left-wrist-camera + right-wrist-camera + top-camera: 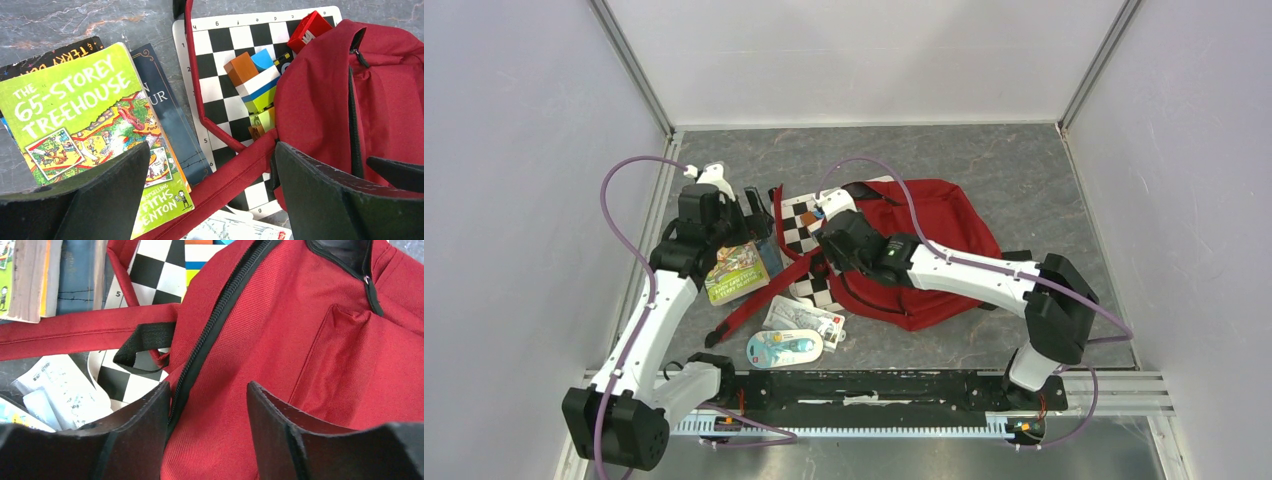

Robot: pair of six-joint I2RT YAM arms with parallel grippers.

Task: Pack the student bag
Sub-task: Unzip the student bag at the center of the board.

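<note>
Left gripper (212, 147): jaws stood wide with nothing between them, above a red shoulder strap (220, 185) and a green book (75, 110). Right gripper (207, 390): jaws partly apart over the red fabric of the student bag (954, 215), its black zipper running off toward 12 o'clock; no grip seen. The bag lay flat on the table (1044, 170), overlapping a chessboard (220, 75) at its 9 o'clock. Coloured blocks (252, 82) sat on the board, against the bag's edge.

The red student bag (949, 215) lies flat, black-zippered top slightly open, one strap (759, 300) stretched out leftward
</note>
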